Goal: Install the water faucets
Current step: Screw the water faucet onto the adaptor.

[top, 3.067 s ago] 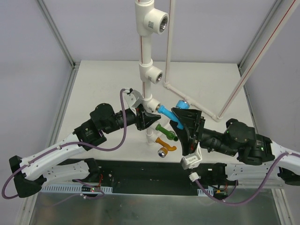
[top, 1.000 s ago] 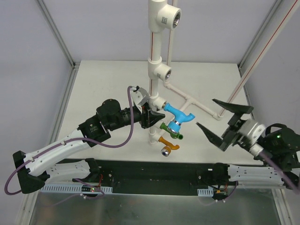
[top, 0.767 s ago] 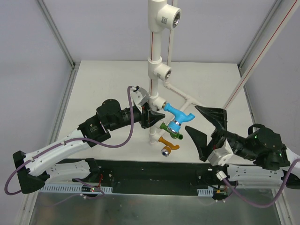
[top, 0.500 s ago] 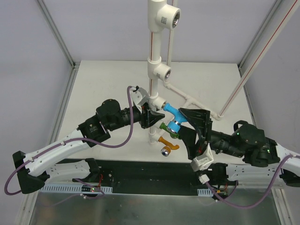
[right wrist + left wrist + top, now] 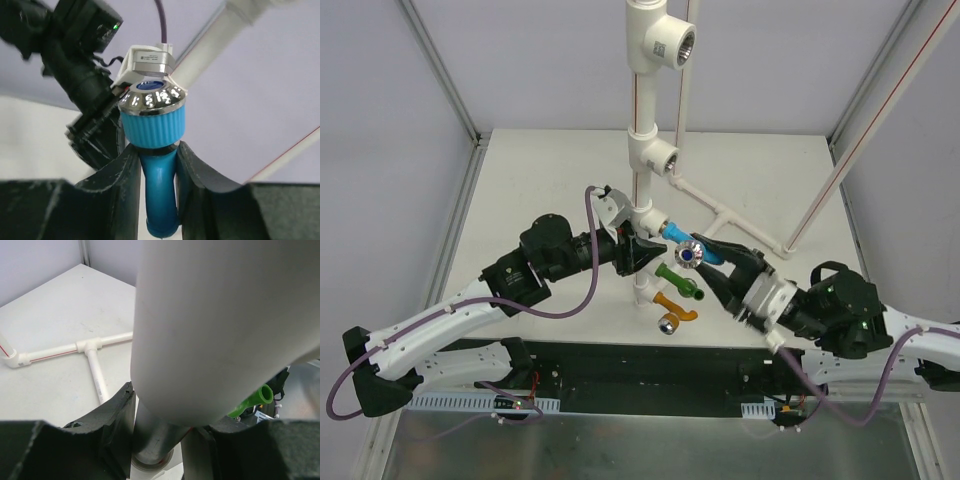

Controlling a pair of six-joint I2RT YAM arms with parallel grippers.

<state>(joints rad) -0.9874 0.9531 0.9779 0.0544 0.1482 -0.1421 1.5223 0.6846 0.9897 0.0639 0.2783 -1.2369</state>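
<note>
An upright white pipe [image 5: 638,110] carries five tee fittings. My left gripper [image 5: 636,250] is shut on it just below the third tee from the top; the left wrist view has the pipe [image 5: 160,430] between both dark jaws of that gripper [image 5: 157,427]. The light blue faucet [image 5: 678,240] sticks out of that tee, its shiny metal end [image 5: 692,253] facing up. Both fingers of my right gripper [image 5: 715,262] press its blue spout [image 5: 159,195], so that gripper [image 5: 157,167] is shut on it. The green faucet [image 5: 678,282] and orange faucet [image 5: 672,308] stick out of the pipe just below.
White pipe legs [image 5: 725,212] run across the table behind the faucets, and a slanted pipe [image 5: 840,170] rises to the right. Metal frame posts [image 5: 440,70] stand at the table's corners. A black rail [image 5: 620,365] runs along the near edge.
My right gripper swung in from the right and closed on the light blue faucet. The faucet's metal end now faces up, and the pipe leans slightly more to the left.
</note>
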